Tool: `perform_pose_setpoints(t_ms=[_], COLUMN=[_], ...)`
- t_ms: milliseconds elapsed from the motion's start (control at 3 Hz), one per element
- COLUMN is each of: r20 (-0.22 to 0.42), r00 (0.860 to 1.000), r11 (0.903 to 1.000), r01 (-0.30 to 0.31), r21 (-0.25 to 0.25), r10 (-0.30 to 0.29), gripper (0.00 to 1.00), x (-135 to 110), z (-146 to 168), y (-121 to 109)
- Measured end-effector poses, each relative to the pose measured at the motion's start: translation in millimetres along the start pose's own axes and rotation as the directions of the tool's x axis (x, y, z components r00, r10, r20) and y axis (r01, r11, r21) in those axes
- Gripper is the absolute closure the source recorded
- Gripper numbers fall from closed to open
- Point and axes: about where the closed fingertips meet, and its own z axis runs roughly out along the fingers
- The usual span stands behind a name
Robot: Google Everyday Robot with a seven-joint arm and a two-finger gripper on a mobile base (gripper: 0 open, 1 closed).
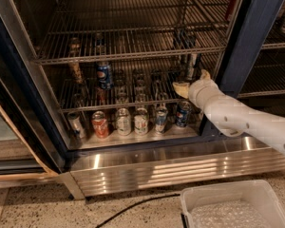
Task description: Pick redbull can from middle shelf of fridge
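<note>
On the middle shelf (88, 106), right end, gripper (193, 81) jaws spread around the redbull can (192, 65).

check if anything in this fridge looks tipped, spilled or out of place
Nothing spilled or fallen. One small oddity: the leftmost silver can at the bottom of the fridge seems to lean left, unlike the upright cans beside it. The gripper sits at the right end of the middle shelf.
</note>
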Motion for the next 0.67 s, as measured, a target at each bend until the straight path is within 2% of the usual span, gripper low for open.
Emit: perform_pose_setpoints(t_ms=[333, 667], r20=[0.042, 0.087], r00=[0.999, 0.996], r11=[0.9998, 0.9982], r01=[-0.008, -0.011], r21=[0.017, 0.059], r10=[0.008, 0.005], gripper=[0.29, 0.3], x=[-10.7, -23.5], z=[15.4, 32.5], y=[0.8, -5.8])
